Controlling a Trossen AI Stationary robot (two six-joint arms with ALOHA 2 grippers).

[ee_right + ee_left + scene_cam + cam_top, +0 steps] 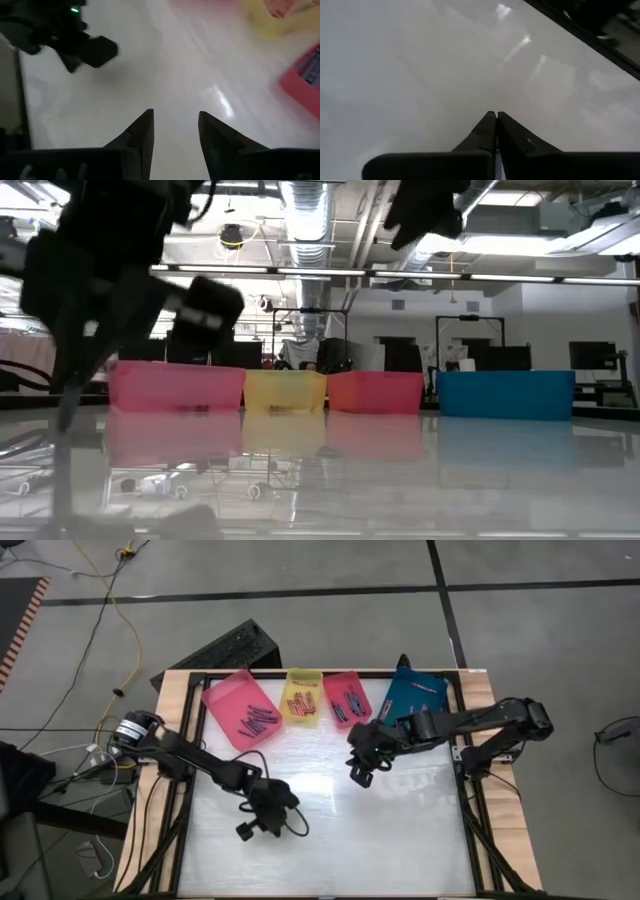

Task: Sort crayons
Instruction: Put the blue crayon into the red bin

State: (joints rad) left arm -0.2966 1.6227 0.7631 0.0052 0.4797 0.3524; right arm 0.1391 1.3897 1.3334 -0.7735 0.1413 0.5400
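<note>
Since the crayons (258,720) all lie in the far trays and none shows loose on the white table (400,840), we judge that the left gripper (496,117), pinched shut on nothing, and the right gripper (176,120), partly open and empty, should withdraw clear.
</note>
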